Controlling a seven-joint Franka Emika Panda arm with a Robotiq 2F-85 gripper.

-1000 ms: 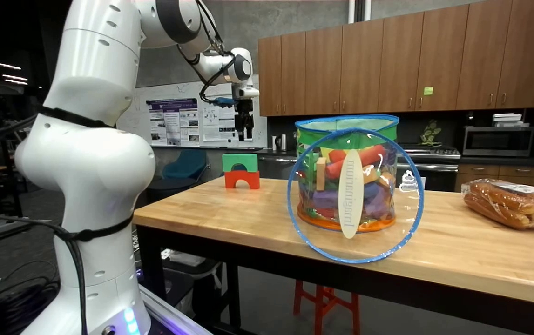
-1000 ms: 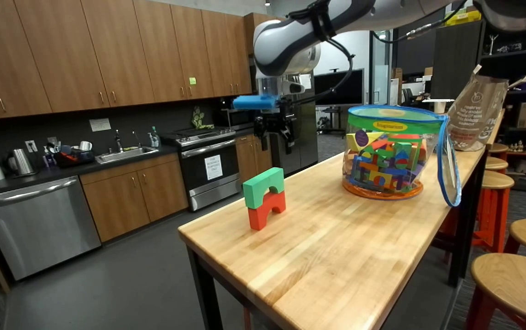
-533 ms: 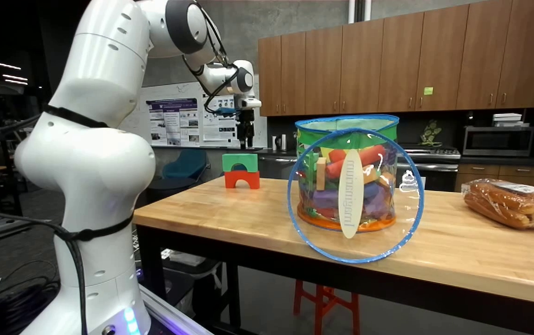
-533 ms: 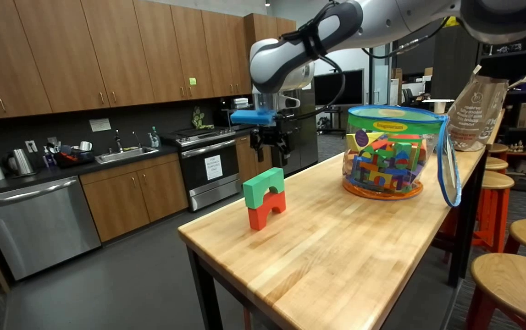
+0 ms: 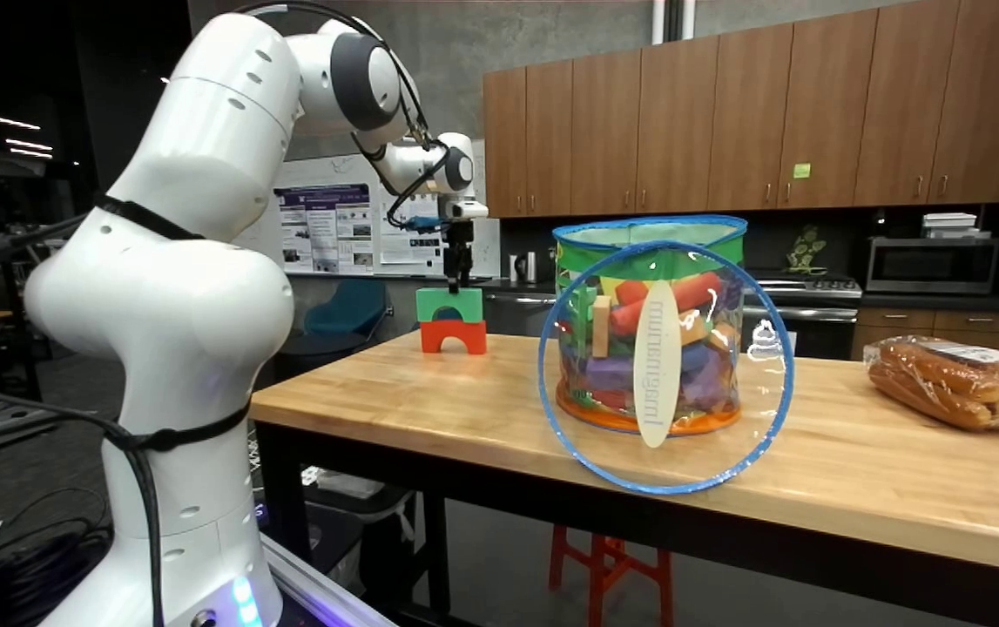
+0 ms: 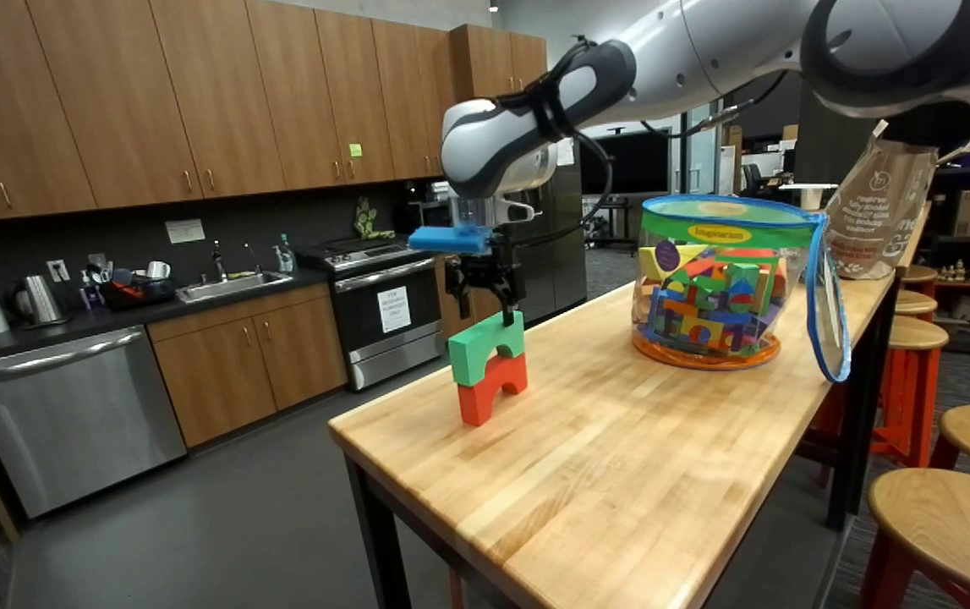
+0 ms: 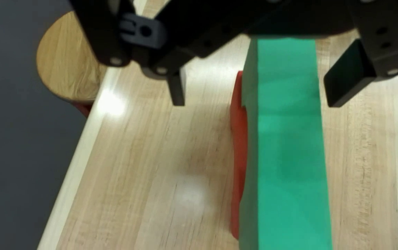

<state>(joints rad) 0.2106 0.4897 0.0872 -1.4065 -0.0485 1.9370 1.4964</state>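
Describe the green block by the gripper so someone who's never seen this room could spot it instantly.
Find the wooden table and look along it from the clear tub of blocks to the end where the gripper hangs open. There, the green block, an arch, rests on the red block, a similar arch; its color and upper position set it apart.

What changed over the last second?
The gripper moved down to the green arch block; its jaws now stand apart on either side in the wrist view, nothing grasped or released. Unchanged: green arch block atop the red arch block, Imaginarium block tub, bagged bread.
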